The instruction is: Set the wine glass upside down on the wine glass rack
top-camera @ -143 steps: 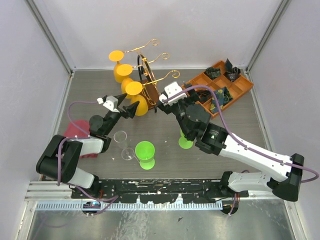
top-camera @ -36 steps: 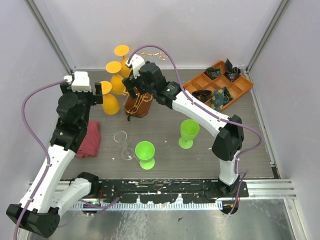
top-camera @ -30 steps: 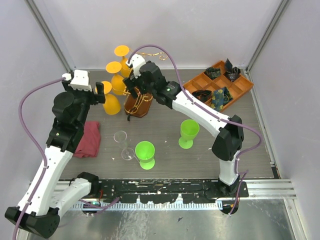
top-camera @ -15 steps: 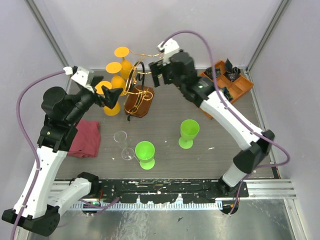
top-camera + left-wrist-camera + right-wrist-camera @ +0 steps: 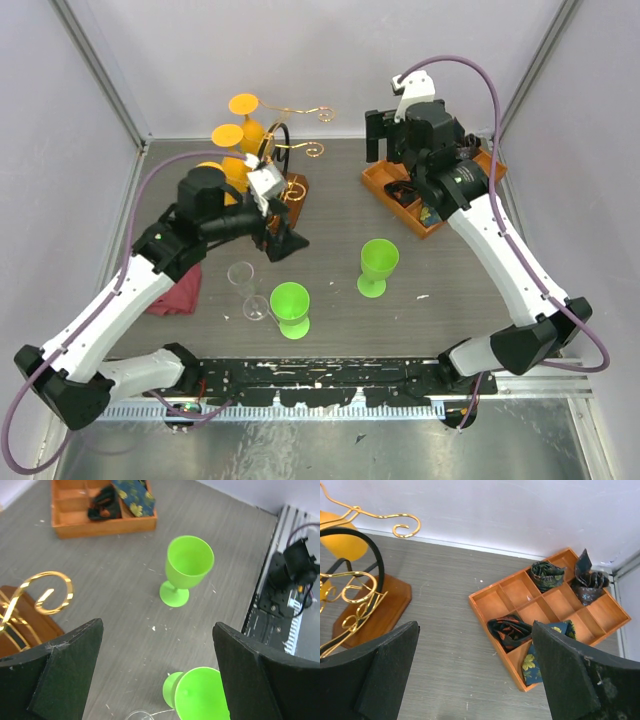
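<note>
Both claws stand wide open and empty over the bench (image 5: pixel 330 215). The left claw (image 5: pixel 285 242) is raised beside the rack (image 5: pixel 296 187), upper left of centre, and the right claw (image 5: pixel 475 626) is high over the tray (image 5: pixel 492 605), upper right. Orange glasses (image 5: pixel 240 104) hang on the rack, feet up. The step in hand looks like fetching another. A green glass (image 5: pixel 378 262) stands right of centre, well apart from the rack, long axis vertical, mouth up. A second green glass (image 5: pixel 290 302) stands at lower centre. Next, a claw must take a stem, invert the glass and slide its foot onto a gold arm.
</note>
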{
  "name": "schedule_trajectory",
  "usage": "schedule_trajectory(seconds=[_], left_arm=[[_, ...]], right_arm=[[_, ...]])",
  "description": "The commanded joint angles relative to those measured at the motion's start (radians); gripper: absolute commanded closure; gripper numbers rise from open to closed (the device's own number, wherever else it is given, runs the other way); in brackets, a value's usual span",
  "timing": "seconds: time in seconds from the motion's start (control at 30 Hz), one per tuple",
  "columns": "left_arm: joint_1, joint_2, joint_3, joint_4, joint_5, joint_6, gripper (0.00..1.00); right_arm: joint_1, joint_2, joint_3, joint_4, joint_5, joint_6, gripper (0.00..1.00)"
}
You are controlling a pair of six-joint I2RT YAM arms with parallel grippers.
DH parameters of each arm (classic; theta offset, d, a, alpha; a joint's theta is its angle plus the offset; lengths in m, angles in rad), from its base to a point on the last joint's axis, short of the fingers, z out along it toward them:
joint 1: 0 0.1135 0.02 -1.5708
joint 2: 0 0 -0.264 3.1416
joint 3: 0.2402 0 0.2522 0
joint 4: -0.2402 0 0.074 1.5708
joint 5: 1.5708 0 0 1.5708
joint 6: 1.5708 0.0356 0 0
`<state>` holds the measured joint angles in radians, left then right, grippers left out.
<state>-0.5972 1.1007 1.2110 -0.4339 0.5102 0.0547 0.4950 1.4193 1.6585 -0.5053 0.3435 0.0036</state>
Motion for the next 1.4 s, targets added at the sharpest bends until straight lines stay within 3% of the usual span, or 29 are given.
schedule_trajectory(seconds=[0.0,0.37,0.53,0.8,1.37], left_arm=[[-0.108,0.042,0.038,-0.062,-0.102,0.067,0.03],[-0.302,0.294,0.100,0.143,-0.214,-0.028,0.04],[-0.327,0.390,0.145,0.189,-0.291,-0.046,0.05],[-0.373,0.533,0.212,0.262,-0.391,-0.099,0.07],[-0.413,0.690,0.370,0.012,-0.509,-0.011,0.22]], right_arm=[[-0.014,-0.062,0.002,-0.015,0.051,0.020,0.00],[-0.018,-0.149,-0.012,-0.071,0.318,0.019,0.00],[-0.018,-0.233,-0.054,-0.081,0.440,0.006,0.00],[-0.018,-0.336,-0.072,-0.094,0.489,0.030,0.00],[-0.018,-0.396,-0.087,-0.121,0.498,0.027,0.00]])
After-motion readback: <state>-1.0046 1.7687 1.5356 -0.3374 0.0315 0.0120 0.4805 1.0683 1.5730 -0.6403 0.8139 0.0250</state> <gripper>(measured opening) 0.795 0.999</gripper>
